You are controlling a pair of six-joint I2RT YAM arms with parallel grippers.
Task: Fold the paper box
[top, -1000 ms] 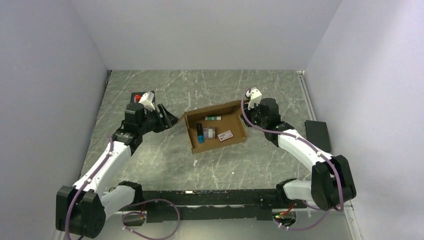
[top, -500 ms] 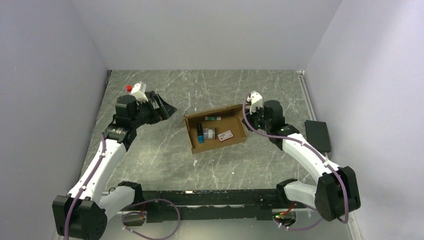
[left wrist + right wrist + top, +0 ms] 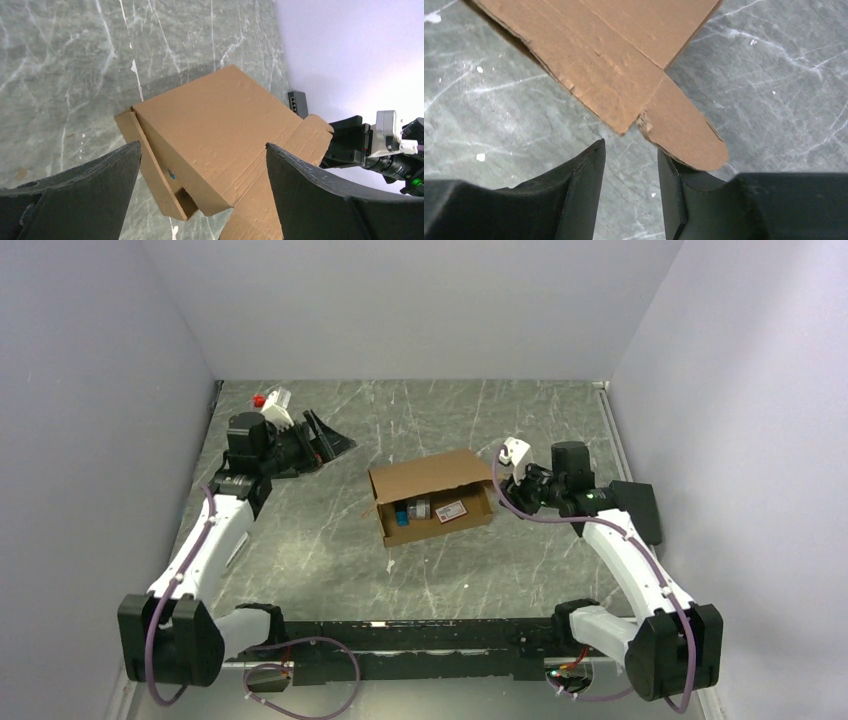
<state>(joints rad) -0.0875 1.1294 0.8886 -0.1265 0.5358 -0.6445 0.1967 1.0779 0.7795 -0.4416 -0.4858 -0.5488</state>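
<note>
Both arms have drawn back from the paper box (image 3: 430, 495), and its lid (image 3: 425, 472), open a second ago, now leans over the far half of the tray. The box sits at the middle of the grey marbled table (image 3: 300, 540). Inside, at its near side, show a blue-capped bottle (image 3: 402, 512), a white jar (image 3: 421, 508) and a red-and-white card (image 3: 452, 510); their print is too small to read. At 3 o'clock from the box, the right gripper (image 3: 630, 147) has its fingers partly apart with only table between them, a rounded tab (image 3: 684, 135) just beside one. At 10 o'clock, well apart, the left gripper (image 3: 202, 146) is spread wide and empty. A black block (image 3: 640, 505) lies at the table's right edge.
</note>
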